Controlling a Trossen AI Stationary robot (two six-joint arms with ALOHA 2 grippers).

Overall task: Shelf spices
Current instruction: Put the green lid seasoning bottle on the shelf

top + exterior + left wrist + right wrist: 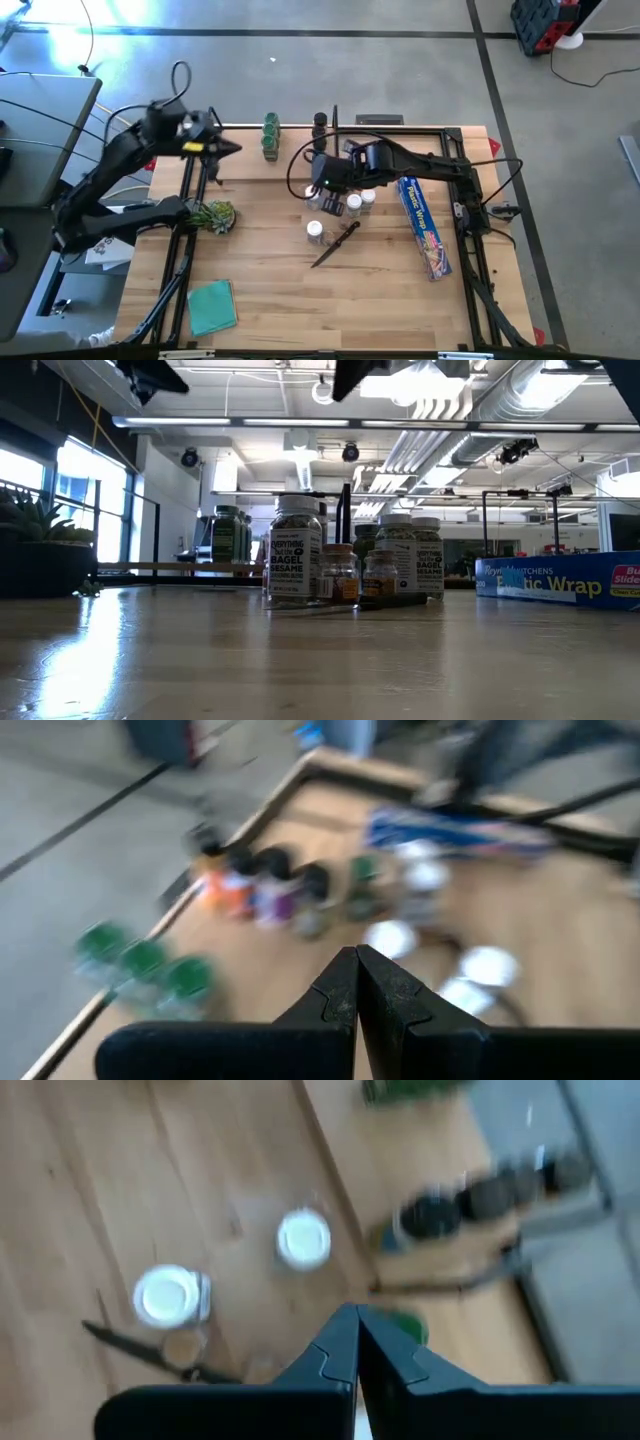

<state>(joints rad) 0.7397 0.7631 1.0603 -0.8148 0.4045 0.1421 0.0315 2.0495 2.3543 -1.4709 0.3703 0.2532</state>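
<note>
- Spices [338, 205] clustered mid-surface [280, 290]; three green-capped jars [271, 136] at far edge.
- Left claw [232, 148] clenched, empty, raised.
- Right claw [318, 186] clenched, empty, above cluster.

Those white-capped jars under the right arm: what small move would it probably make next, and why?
Probably open its jaws. The right gripper hangs shut and empty above the white-capped jars beside the knife, so it must open before descending onto one; the shelf already holds some jars.

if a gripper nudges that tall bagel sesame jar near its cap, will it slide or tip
The bagel sesame jar stands upright, taller than wide, so a high nudge would probably tip it. Smaller jars crowd beside it, so it could knock them. On its side it would likely roll.
</note>
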